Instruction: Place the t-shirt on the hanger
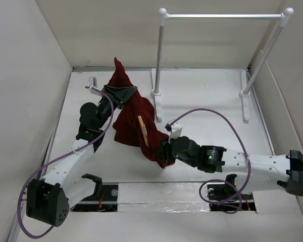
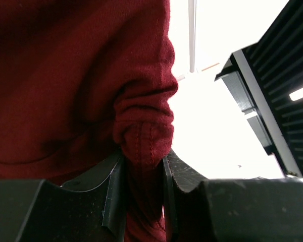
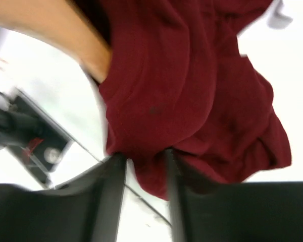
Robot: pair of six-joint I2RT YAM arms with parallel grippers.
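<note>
The maroon t-shirt [image 1: 134, 118] hangs crumpled above the table, one corner sticking up at the back. My left gripper [image 1: 122, 93] is shut on its upper part; the left wrist view shows a stitched hem fold [image 2: 141, 146] pinched between the fingers of that gripper [image 2: 140, 171]. A tan piece of the wooden hanger [image 1: 143, 130] pokes out of the cloth; its hook is hidden. My right gripper [image 1: 165, 148] is at the shirt's lower right edge. In the right wrist view it [image 3: 145, 171] is partly open around a fold of the shirt [image 3: 192, 91], with the hanger arm [image 3: 50, 30] upper left.
The white-and-silver clothes rail [image 1: 222, 16] stands at the back right, with its left post [image 1: 158, 60] close behind the shirt. White walls close in the table on three sides. A purple cable [image 1: 217, 113] loops over the right arm.
</note>
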